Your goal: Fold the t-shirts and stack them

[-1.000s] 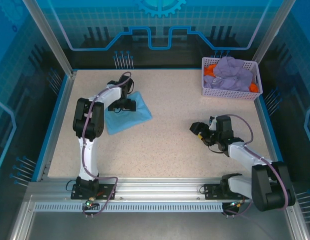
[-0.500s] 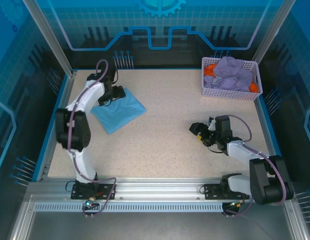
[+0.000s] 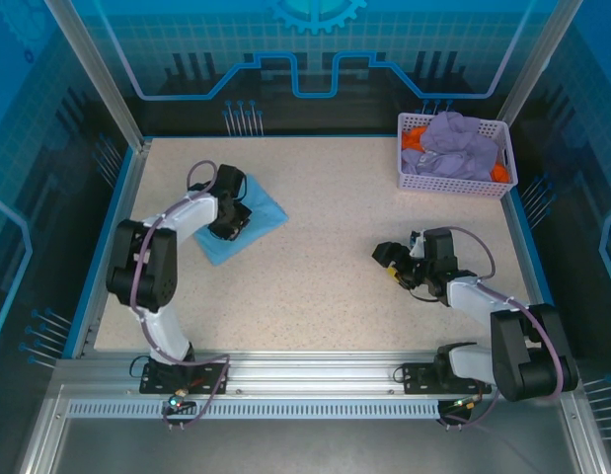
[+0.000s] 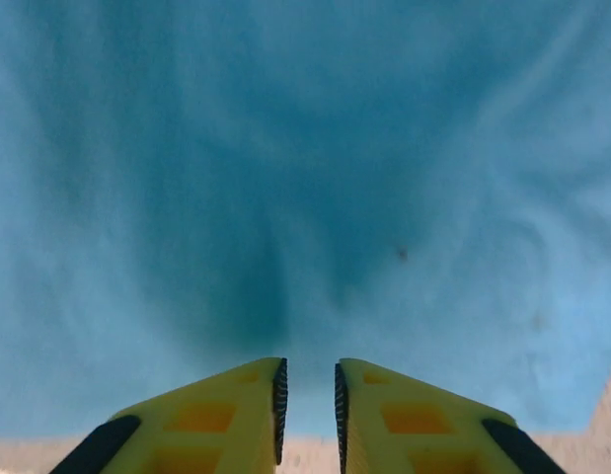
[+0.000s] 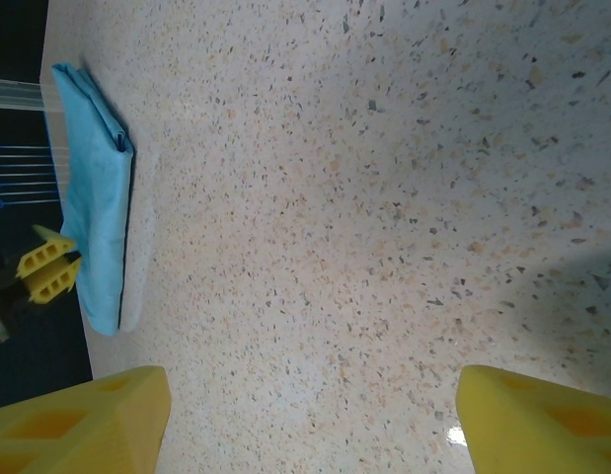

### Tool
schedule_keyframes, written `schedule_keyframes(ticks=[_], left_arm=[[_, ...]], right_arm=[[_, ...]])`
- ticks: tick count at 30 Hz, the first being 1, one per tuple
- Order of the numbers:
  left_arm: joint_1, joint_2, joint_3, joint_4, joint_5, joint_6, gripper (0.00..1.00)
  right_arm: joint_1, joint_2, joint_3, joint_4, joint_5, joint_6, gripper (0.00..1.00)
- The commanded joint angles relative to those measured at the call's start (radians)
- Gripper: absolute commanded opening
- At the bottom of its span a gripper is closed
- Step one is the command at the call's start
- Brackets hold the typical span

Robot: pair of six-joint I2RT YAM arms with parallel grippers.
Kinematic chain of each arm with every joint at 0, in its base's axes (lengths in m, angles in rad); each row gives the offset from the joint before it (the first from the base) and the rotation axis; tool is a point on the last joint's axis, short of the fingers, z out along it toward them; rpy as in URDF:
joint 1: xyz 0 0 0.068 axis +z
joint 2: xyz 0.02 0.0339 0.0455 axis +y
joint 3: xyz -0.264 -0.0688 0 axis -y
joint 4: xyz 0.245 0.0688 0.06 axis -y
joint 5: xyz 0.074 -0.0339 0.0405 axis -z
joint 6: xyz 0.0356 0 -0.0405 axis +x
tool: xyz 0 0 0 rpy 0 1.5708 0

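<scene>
A light blue t-shirt lies folded on the left part of the table. My left gripper sits low over its left side. In the left wrist view the blue cloth spreads just beyond the yellow fingers. The left gripper has its jaws drawn almost together, with nothing pinched in the narrow gap. My right gripper rests right of centre, pointing left. It stands open over bare table, and its view shows the folded blue t-shirt far off. Lavender t-shirts and an orange one are heaped in the basket.
The lavender mesh basket stands at the back right corner. A blue raised rim borders the speckled table. The wide stretch between the two grippers holds nothing.
My left gripper swung to the shirt's back-left side, then ended slightly higher over its left part while its jaws went from wide open to nearly together. The shirt shifted slightly left. The right arm stayed put.
</scene>
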Motion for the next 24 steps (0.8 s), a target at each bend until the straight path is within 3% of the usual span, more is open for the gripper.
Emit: schedule_keyframes(ticks=[1, 5, 15, 20, 22, 24], left_arm=[[0.015, 0.085, 0.059, 0.024, -0.018, -0.067, 0.2], [0.053, 0.162, 0.076, 0.045, -0.025, -0.045, 0.21], [0.189, 0.377, 0.39, -0.179, -0.045, 0.307, 0.3], [0.258, 0.458, 0.504, -0.224, -0.026, 0.442, 0.33], [0.286, 0.495, 0.561, -0.243, 0.029, 0.476, 0.34], [0.29, 0.53, 0.65, -0.294, -0.001, 0.527, 0.37]], right_arm=[[-0.013, 0.009, 0.007, 0.006, -0.017, 0.004, 0.77], [-0.013, 0.012, 0.009, 0.004, -0.017, 0.002, 0.77], [-0.013, 0.02, 0.013, 0.001, -0.017, 0.005, 0.77], [-0.013, 0.022, 0.012, 0.003, -0.01, 0.005, 0.77], [-0.013, 0.024, 0.01, 0.004, -0.009, 0.006, 0.77], [-0.013, 0.026, 0.012, 0.005, -0.009, 0.008, 0.77]])
